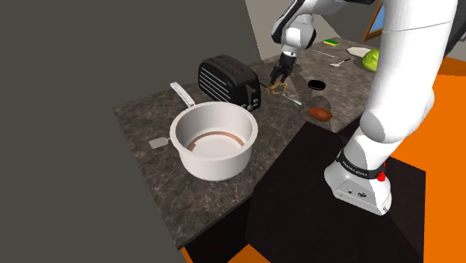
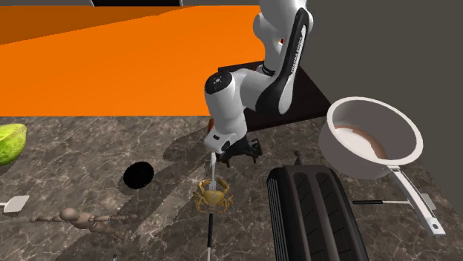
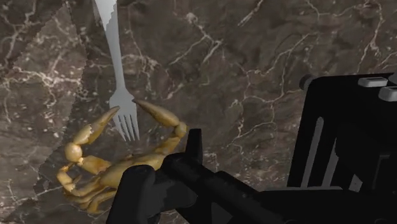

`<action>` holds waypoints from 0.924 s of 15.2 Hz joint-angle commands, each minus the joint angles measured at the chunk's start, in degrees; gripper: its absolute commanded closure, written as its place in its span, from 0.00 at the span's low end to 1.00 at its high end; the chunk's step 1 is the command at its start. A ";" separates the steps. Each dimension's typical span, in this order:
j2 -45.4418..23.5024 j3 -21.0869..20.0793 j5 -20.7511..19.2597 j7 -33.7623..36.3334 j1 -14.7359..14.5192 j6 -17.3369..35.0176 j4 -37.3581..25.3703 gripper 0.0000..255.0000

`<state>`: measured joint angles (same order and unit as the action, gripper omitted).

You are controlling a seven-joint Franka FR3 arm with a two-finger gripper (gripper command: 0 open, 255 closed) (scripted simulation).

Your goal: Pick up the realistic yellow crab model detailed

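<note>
The yellow-brown crab model [image 1: 278, 90] lies on the dark marble counter [image 1: 149, 123], right beside the black toaster [image 1: 229, 81]. A white fork [image 3: 118, 83] points its tines between the crab's raised claws [image 3: 105, 121]. My black gripper [image 1: 280, 75] hangs just to the side of the crab, open, its fingers spread and low. Seen from the second exterior view, the gripper [image 2: 237, 153] stands just behind the crab [image 2: 213, 194], and the crab rests on the counter.
A large white pot [image 1: 214, 138] with a long handle sits near the counter's front. Also on the counter: a black disc [image 1: 317, 85], a brown oval object [image 1: 320, 113], a green lettuce [image 1: 371, 60] and a wooden mannequin [image 2: 74, 217]. The toaster [image 2: 312, 215] stands close beside the gripper.
</note>
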<state>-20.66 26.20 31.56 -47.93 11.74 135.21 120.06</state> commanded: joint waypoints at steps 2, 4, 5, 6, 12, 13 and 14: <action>-6.95 -1.55 4.24 -3.40 3.60 -0.20 -6.09 0.00; -11.25 -2.58 6.23 -4.77 5.93 -0.60 -10.39 0.00; -13.39 -3.07 7.08 -5.29 7.09 -0.85 -12.64 0.00; -15.53 -3.54 7.86 -5.73 8.22 -1.14 -14.97 0.00; -18.64 -4.96 9.68 -7.30 9.31 0.82 -15.90 0.00; -19.23 -5.23 10.03 -7.61 9.50 1.20 -16.07 0.00; -20.18 -5.66 10.57 -8.08 9.80 1.79 -16.38 0.00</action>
<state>-40.11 20.90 41.69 -55.69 21.37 136.50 103.90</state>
